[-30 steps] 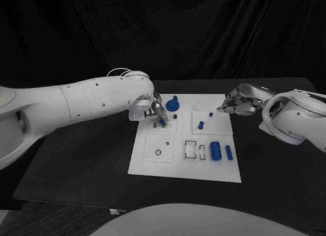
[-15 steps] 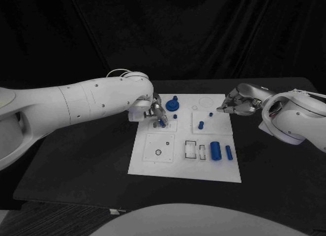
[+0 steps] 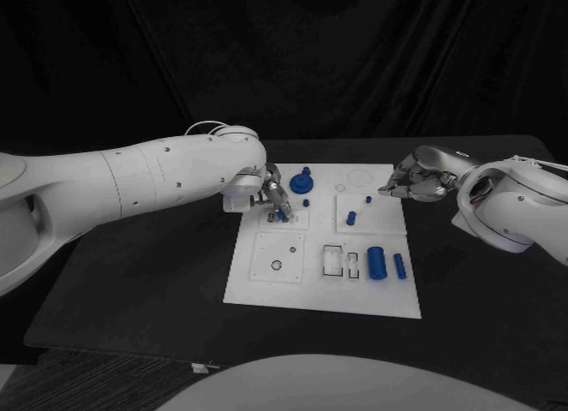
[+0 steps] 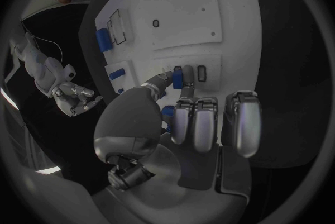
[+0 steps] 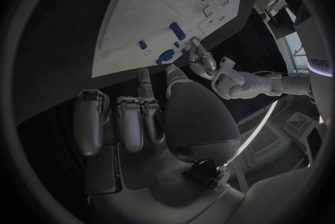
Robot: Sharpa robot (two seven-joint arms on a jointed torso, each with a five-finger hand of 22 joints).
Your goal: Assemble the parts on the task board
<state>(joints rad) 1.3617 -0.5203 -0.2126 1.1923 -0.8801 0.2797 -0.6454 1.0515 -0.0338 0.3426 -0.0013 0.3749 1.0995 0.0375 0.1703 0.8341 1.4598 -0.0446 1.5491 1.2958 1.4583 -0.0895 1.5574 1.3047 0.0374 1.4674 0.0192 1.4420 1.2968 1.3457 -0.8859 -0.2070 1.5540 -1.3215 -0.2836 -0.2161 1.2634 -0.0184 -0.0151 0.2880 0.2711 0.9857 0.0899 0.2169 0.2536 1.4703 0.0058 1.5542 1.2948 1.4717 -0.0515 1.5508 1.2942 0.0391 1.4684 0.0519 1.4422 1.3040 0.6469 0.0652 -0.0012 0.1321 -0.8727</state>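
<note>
At the far-left corner of the flat white task board [image 3: 306, 278], toward ten o'clock from its middle, the silver left hand [image 3: 266, 193] pinches a small blue peg-shaped part [image 4: 178, 77] between thumb and one finger, holding it down at a slotted square of the board; its other fingers are curled alongside. At two o'clock from that hand a round blue knobbed part [image 3: 301, 181] stands on the board. Near the board's middle a short blue cylinder part [image 3: 350, 217] stands upright. Toward four o'clock a thick blue cylinder [image 3: 375, 262] and a thinner blue rod [image 3: 397, 265] lie side by side. Off the board's far-right edge, at two o'clock, the silver right hand [image 3: 409, 182] hangs over the black table [image 3: 135, 282] with fingers curled in, holding nothing.
</note>
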